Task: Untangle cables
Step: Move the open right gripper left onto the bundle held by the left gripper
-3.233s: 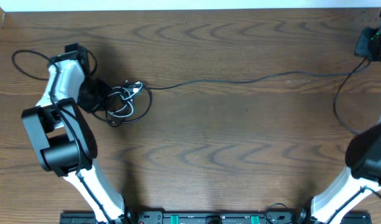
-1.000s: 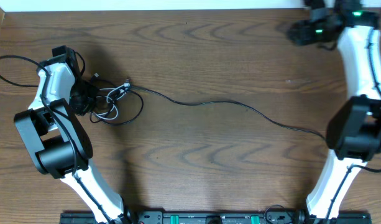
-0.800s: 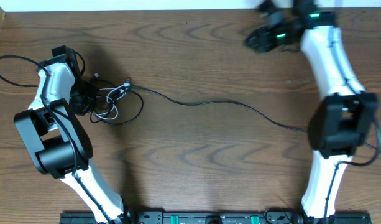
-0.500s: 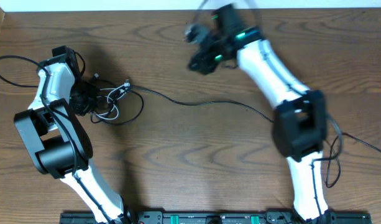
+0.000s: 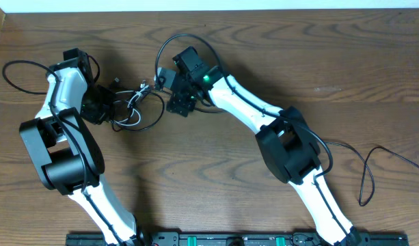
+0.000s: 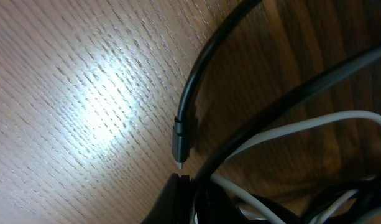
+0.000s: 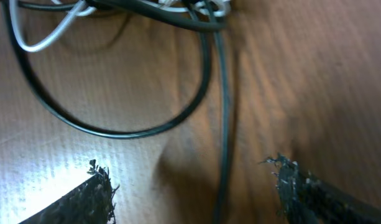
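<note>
The cables (image 5: 136,102) lie as a small knot of black and white cords on the wooden table, left of centre. My left gripper (image 5: 103,108) is at the knot's left edge, shut, with cords running in at its tips (image 6: 178,199). The left wrist view shows a black plug (image 6: 179,144) and a white cord (image 6: 302,127) just ahead of it. My right gripper (image 5: 178,104) hangs open at the knot's right side. In its wrist view one black cord (image 7: 224,155) passes between its fingers (image 7: 94,193) without touching them, below a black loop (image 7: 115,127).
A long black cable tail (image 5: 363,183) loops on the table at the right and runs off the right edge. The right arm's own thicker cord (image 5: 178,39) arches above its wrist. The left arm's cord (image 5: 18,68) loops at the far left.
The right arm has swung from the far right corner across to the knot, and its jaws have widened. The left gripper and the knot have shifted slightly left.
</note>
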Tool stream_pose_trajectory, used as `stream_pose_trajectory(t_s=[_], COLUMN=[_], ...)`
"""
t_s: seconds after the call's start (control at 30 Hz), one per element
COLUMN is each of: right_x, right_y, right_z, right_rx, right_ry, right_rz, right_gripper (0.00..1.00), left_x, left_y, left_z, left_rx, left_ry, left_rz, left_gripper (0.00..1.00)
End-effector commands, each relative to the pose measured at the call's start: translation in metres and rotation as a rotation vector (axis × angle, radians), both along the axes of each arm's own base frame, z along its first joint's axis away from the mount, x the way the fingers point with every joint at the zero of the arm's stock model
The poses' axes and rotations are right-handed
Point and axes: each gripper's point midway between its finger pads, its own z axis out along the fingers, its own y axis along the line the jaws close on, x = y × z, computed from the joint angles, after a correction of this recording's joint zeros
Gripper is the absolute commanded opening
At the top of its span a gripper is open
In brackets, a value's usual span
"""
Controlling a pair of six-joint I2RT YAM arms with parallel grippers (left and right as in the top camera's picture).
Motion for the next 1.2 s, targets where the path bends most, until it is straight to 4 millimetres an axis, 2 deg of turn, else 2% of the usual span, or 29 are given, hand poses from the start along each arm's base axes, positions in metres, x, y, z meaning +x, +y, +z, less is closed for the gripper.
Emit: stream_pose_trajectory(t_s=[0.0, 0.2, 0.47, 0.53, 0.6, 0.63, 0.67, 0.73, 0.87, 0.9, 1.03, 1.17], right_x=[-0.007, -0.006, -0.013, -0.015, -0.015, -0.015, -0.015, -0.014, -0.005, 0.003, 0.017, 0.023], right_y=[0.006, 0.005, 0.000, -0.002, -0.002, -0.002, -0.002, -0.001, -0.007, -0.012, -0.021, -0.037], right_z=[-0.007, -0.023, -0.081, -0.092, -0.095, -0.095, -0.094, -0.093, -0.088, -0.072, -0.038, -0.014], right_rx=[-0.012, -0.021, -0.073, -0.084, -0.087, -0.087, -0.085, -0.081, -0.084, -0.067, -0.033, -0.032], right_ry=[0.003, 0.017, 0.082, 0.094, 0.097, 0.096, 0.094, 0.090, 0.106, 0.105, 0.098, 0.101], right_rz=[0.015, 0.007, 0.004, 0.005, 0.004, 0.004, 0.004, 0.003, -0.080, -0.116, -0.172, -0.201], right_gripper=[0.84, 0.81, 0.78, 0.70, 0.38, 0.21, 0.12, 0.01, 0.01, 0.01, 0.01, 0.01], left_x=[-0.003, -0.002, -0.002, -0.002, -0.002, -0.002, -0.002, -0.002, -0.002, -0.002, -0.002, -0.002], left_y=[-0.002, -0.002, -0.002, -0.002, -0.002, -0.002, -0.002, -0.002, -0.002, -0.002, -0.002, -0.002], left_z=[-0.006, -0.006, -0.006, -0.006, -0.006, -0.006, -0.006, -0.006, -0.006, -0.006, -0.006, -0.006], left_rx=[-0.012, -0.011, -0.011, -0.011, -0.011, -0.011, -0.011, -0.011, -0.011, -0.011, -0.011, -0.011], left_ry=[0.016, 0.015, 0.013, 0.013, 0.013, 0.013, 0.013, 0.013, 0.013, 0.013, 0.012, 0.012], left_rz=[0.015, 0.016, 0.015, 0.016, 0.015, 0.015, 0.015, 0.015, 0.015, 0.015, 0.015, 0.015], left_gripper=[0.08, 0.08, 0.08, 0.08, 0.08, 0.08, 0.08, 0.08, 0.08, 0.08, 0.08, 0.08])
